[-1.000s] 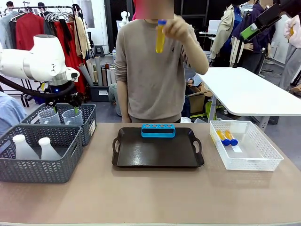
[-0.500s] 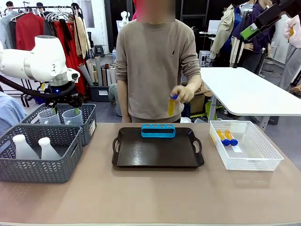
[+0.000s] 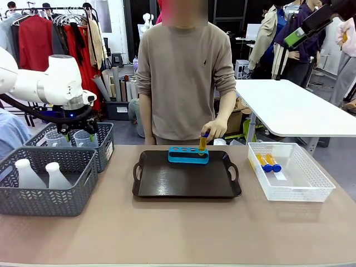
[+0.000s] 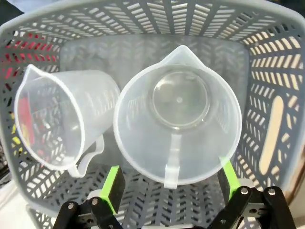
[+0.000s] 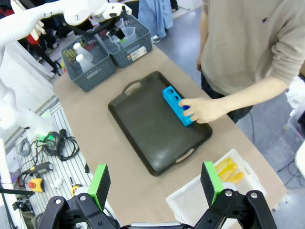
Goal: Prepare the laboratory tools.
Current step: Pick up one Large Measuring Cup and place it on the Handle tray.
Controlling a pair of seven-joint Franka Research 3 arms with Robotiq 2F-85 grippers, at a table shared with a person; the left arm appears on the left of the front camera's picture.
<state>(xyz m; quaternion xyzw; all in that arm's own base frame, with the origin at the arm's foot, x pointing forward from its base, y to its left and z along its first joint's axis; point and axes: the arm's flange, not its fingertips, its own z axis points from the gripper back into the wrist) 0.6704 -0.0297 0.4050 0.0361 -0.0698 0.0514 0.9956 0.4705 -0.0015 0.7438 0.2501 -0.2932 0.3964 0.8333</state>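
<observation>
Left gripper [image 4: 171, 181] over measuring beaker [image 4: 178, 109]

Nothing legible here. A white label [image 3: 109, 150] sits on the far grey basket [image 3: 103, 132], its print too small to read. There's a tiny dark emblem [image 3: 204, 62] on the person's sweater [image 3: 183, 83], no letters discernible.

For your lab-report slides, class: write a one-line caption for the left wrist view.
Left gripper, jaws open, poised over a clear measuring beaker beside a second beaker in a grey basket.
</observation>
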